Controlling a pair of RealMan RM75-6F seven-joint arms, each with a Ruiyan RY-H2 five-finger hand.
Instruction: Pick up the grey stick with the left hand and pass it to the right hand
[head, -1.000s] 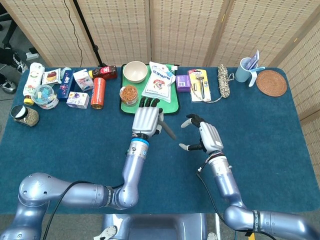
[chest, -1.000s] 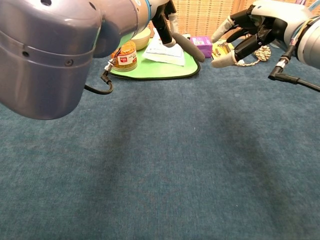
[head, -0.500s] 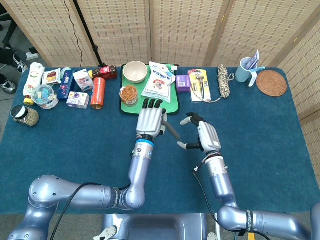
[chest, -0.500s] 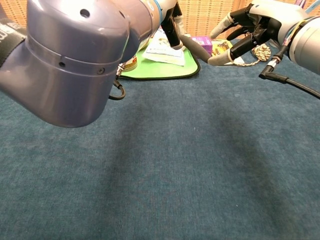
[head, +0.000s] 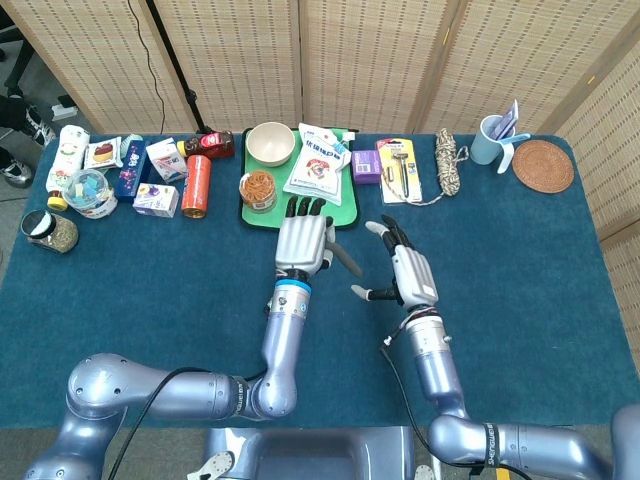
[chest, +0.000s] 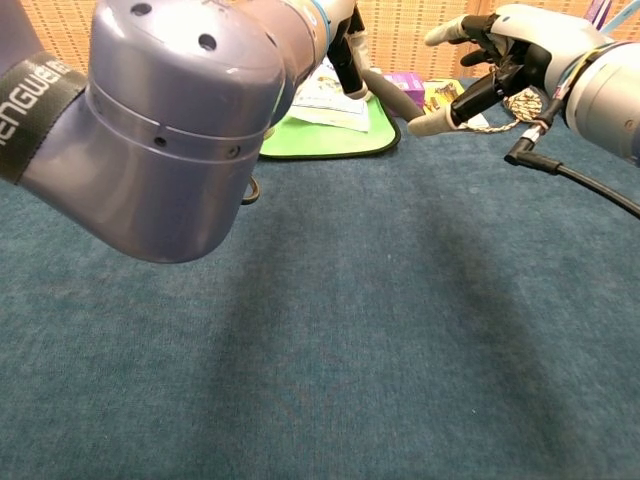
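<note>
Both arms have drifted closer together over the last second, and the right hand (head: 407, 272) has edged in until its spread fingers sit just beside the stick's free end. From where I stand, the left hand (head: 303, 242) grips the short grey rod-shaped stick (head: 344, 258) just below the green plastic tray (head: 342, 212), lifted off the blue cloth-covered table (head: 530, 260), with the rod poking out towards the right hand. That right hand holds nothing; its fingers are wide apart, and in the chest view a fingertip looks to be at the rod's tip (chest: 404, 107), though I cannot tell if it touches.

To do this well, I reckon the right hand should close firmly round the free end before the left lets go, otherwise the rod may drop.

Left of the tray stand an orange can (head: 197, 185) and small cartons; right of it lie a purple box (head: 366, 165), a coil of rope (head: 447, 158), a blue mug (head: 493, 139) and a woven coaster (head: 544, 165). None of them blocks the handover.
</note>
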